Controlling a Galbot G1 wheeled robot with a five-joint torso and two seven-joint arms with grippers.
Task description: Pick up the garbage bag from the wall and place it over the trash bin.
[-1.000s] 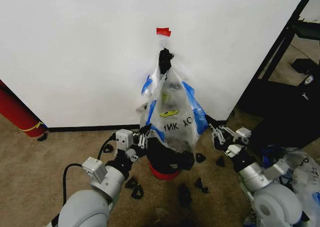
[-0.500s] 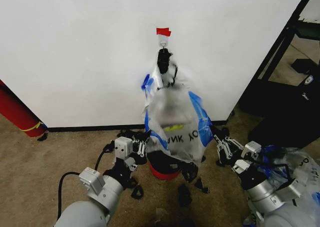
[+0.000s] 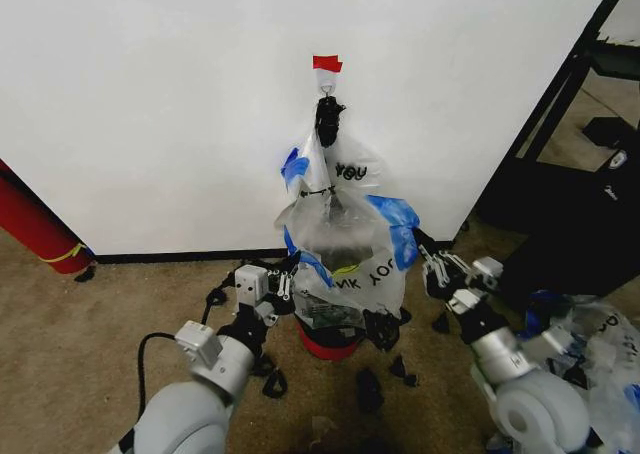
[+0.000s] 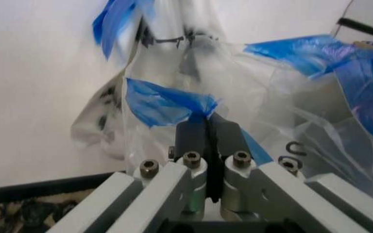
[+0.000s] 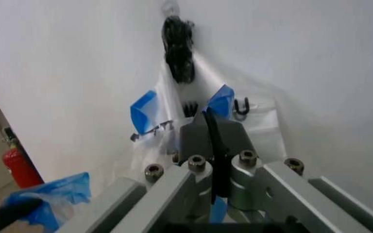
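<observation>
A red cylinder [image 3: 35, 224] with a yellow band leans at the far left, where the white wall [image 3: 150, 104] meets the floor [image 3: 70, 324].

The left hand [image 3: 288, 282] sits low beside the left edge of the garbage bag [image 3: 345, 244]. In the left wrist view its fingers [image 4: 207, 138] are pressed together, pinching a blue fold of the bag's edge.

The garbage bag spreads between both hands, with its lower part draped over the trash bin [image 3: 330, 339], whose red base band rests on the floor in front of the wall. Above it, a whiter bag [image 3: 345, 169] lettered "YOU" hangs from a black knot on the metal hook [image 3: 325, 94], just below a piece of red tape [image 3: 326, 63].

The right hand [image 3: 432, 266] sits at the bag's right edge, beside a blue patch. In the right wrist view its fingers [image 5: 211, 136] are closed together with blue film showing at them.

A heap of plastic bags [image 3: 590, 354] lies at the far right on the floor.
</observation>
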